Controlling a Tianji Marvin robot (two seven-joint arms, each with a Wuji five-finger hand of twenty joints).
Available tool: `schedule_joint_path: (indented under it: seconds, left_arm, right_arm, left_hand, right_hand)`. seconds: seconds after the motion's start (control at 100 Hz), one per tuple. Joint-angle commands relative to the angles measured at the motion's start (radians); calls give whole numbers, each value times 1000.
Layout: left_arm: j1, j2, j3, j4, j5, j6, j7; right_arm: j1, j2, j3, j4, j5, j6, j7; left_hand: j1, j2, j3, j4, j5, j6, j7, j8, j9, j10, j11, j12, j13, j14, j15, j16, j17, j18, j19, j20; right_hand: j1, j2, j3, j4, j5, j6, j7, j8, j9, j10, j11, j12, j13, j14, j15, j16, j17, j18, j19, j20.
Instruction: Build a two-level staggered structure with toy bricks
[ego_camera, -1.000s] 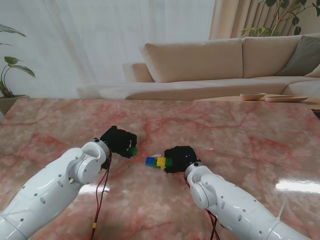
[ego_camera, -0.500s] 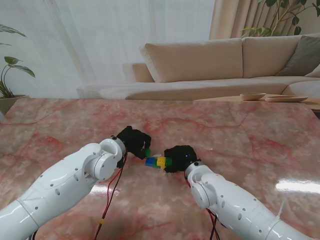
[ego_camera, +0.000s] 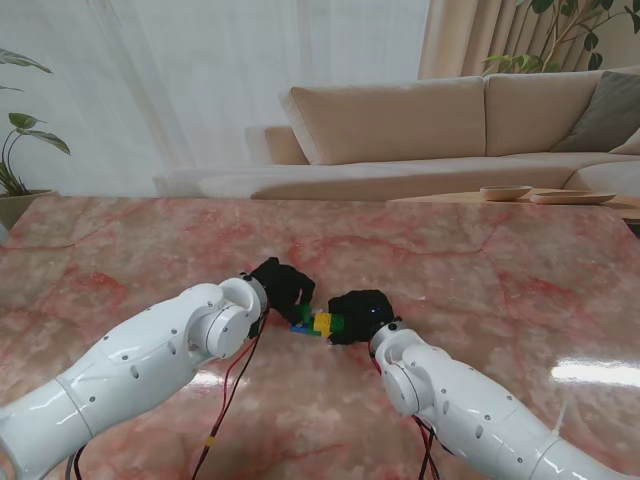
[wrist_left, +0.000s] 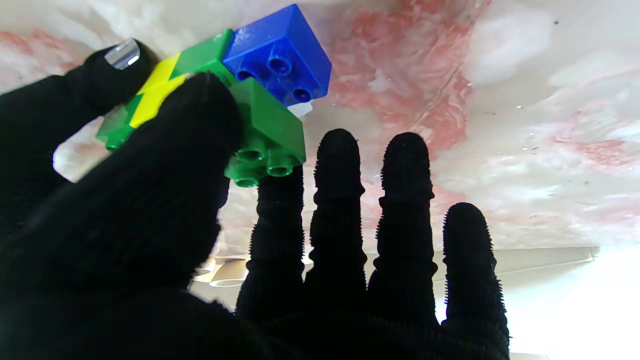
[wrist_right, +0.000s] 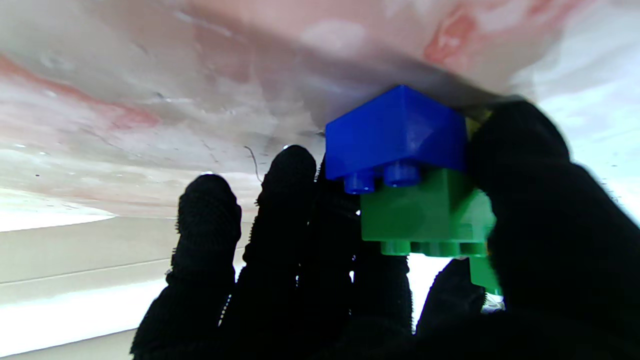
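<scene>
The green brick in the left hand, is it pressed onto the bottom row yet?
Not yet: the green brick in the left hand is close to the blue brick, whose studs still show bare.

A long beige sofa (ego_camera: 400, 125) stands beyond the pink marble table (ego_camera: 520, 270), with sheer white curtains (ego_camera: 200, 80) glowing with daylight behind it. Leafy plants (ego_camera: 20, 140) sit at the left edge and top right corner, and shallow bowls (ego_camera: 505, 192) rest on a low side table.

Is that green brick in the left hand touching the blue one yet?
Cannot tell. The left wrist view shows the green brick close to the blue brick, not yet pressed onto it.
</scene>
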Motion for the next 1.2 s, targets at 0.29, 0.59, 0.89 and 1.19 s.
schedule_joint_path:
  seconds: [0.29,0.59,0.89,1.19]
  left_arm:
    - [-46,-31,68,70,-30,-24,24]
    - [-69,-40,102,90,-40,-40,28]
    - [-82,-39,124,107,-22,-63,33]
    - [-87,-48,134,138,-20,-79,63]
  right_arm:
    - [-24,2,-6,37,2,11,24]
    - [-25,2,-2,37,1,12,24]
    - [-27,3,2,35,-1,10,23]
    - [-28,3,3,35,1,10,24]
  left_hand:
    - [26,79,37,14,146,-82,101,40,30,14,28,-7,29,25,36,12,-9,27,30,17]
    - [28,45,32,8,145,-92,112,45,30,9,35,-5,30,21,37,13,-12,22,26,16]
    - [26,-12,29,-5,99,-106,117,61,-9,-10,35,-6,8,7,24,10,-21,13,16,12]
    - [-17,-33,40,-20,57,-88,88,109,-65,-15,89,-74,-11,3,10,16,-36,10,-3,14]
  right_hand:
    - [66,29,96,3,8,-51,-136,-157,-13,-8,-52,-12,21,-40,20,19,-3,-20,41,-11]
    - [63,30,95,3,9,-49,-138,-157,-13,-8,-52,-15,21,-41,20,19,-3,-20,41,-11]
    - [62,29,94,5,9,-49,-141,-155,-13,-8,-51,-18,22,-40,21,19,-3,-20,41,-11]
    - [62,28,93,6,10,-47,-142,-154,-14,-8,-51,-21,21,-40,20,19,-3,-20,41,-11]
